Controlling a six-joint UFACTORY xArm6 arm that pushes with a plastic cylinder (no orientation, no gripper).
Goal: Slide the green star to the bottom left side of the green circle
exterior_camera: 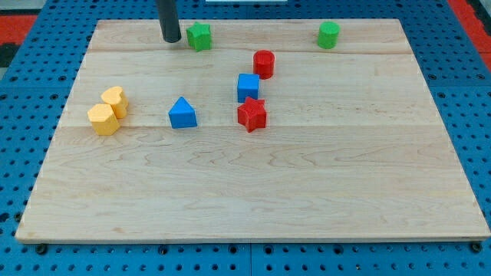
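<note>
We see the wooden board whole, on a blue pegboard cut off at every edge. Our rod is cropped at the view's top; my tip, with no jaws, rests just left of the green star. The green circle sits well right. 6 other blocks lie mid-board.

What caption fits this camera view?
My tip sits just left of the green star; green circle far right.

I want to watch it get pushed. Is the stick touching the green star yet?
Cannot tell: my tip sits just left of the green star, with hardly any gap.
</note>
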